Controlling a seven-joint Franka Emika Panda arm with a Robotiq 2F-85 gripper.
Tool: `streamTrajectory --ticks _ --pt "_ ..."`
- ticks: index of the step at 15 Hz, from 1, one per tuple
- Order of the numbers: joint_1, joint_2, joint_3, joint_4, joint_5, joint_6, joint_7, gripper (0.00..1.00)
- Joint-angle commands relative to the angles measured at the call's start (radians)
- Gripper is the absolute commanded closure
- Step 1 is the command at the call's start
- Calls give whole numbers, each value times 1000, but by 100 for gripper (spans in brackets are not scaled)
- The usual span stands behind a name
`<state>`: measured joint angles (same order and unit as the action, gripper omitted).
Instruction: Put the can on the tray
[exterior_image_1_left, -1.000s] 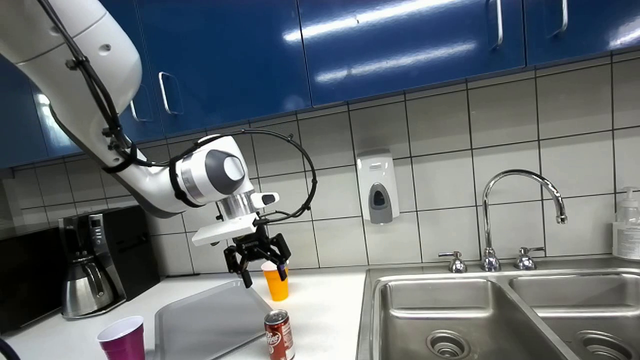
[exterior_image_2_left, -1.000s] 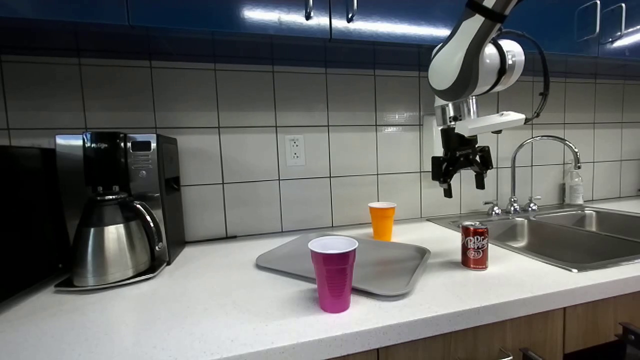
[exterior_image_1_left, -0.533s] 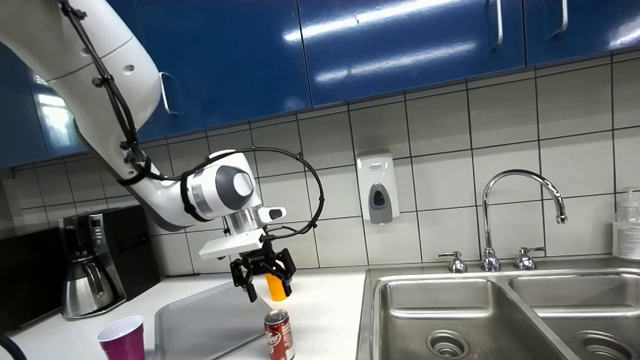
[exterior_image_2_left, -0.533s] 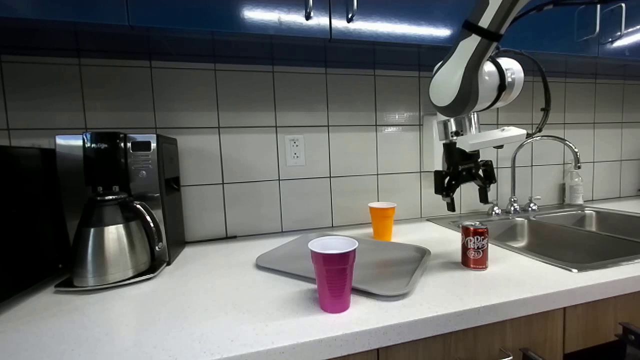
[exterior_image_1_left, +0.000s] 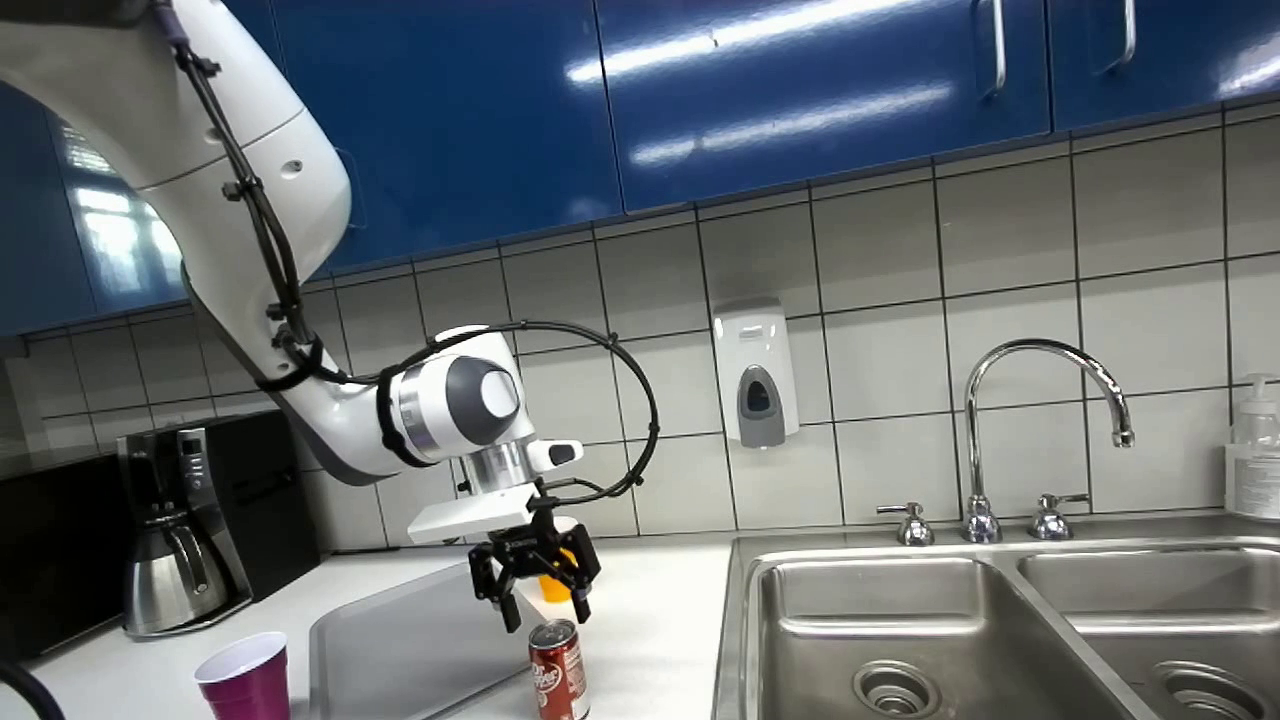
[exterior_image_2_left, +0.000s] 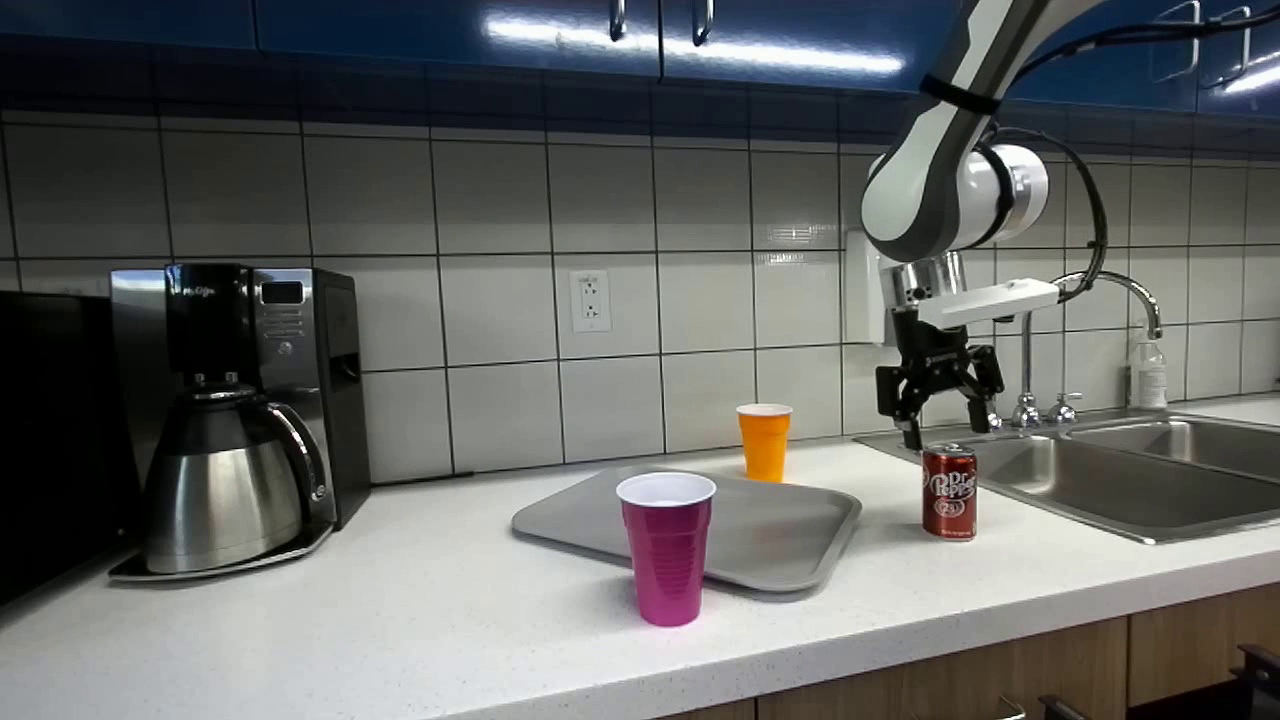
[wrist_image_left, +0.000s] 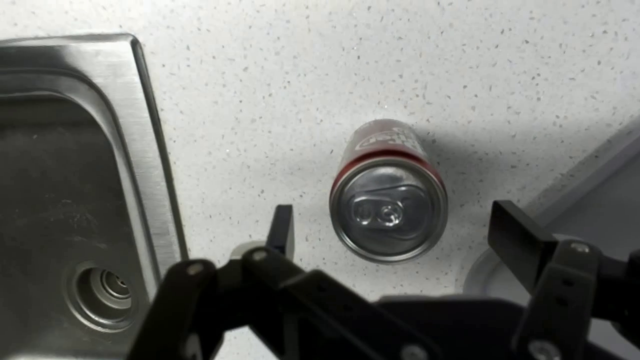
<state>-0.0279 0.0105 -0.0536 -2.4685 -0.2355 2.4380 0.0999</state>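
The red can (exterior_image_2_left: 949, 495) stands upright on the white counter, to the tray's sink side; it also shows in an exterior view (exterior_image_1_left: 560, 672). In the wrist view the can (wrist_image_left: 389, 210) shows its silvery top between my two fingers, with gaps on both sides. My gripper (exterior_image_2_left: 946, 430) is open, empty and pointing down. Its fingertips (exterior_image_1_left: 547, 612) appear just above or about level with the can's top, and no contact shows. The light-grey tray (exterior_image_2_left: 770, 530) lies flat on the counter; part of it (wrist_image_left: 600, 200) shows at the right of the wrist view.
A purple cup (exterior_image_2_left: 668, 560) stands at the tray's front edge. An orange cup (exterior_image_2_left: 764, 445) stands behind the tray, partly hidden by my gripper in an exterior view (exterior_image_1_left: 555, 590). The steel sink (wrist_image_left: 117, 65) and faucet (exterior_image_1_left: 1040, 345) lie beyond the can. A coffee maker (exterior_image_2_left: 250, 420) stands opposite.
My gripper has moved down toward the can and slightly toward the sink side, staying open. The can, tray and cups have not moved.
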Motion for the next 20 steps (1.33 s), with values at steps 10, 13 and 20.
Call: streamTrajectory --ticks 10,13,20 --pt "-2 123 -17 4 -3 104 32 0" --pt "0 151 -21 10 3 117 28 0" --pt "-1 167 -30 18 10 135 20 26"
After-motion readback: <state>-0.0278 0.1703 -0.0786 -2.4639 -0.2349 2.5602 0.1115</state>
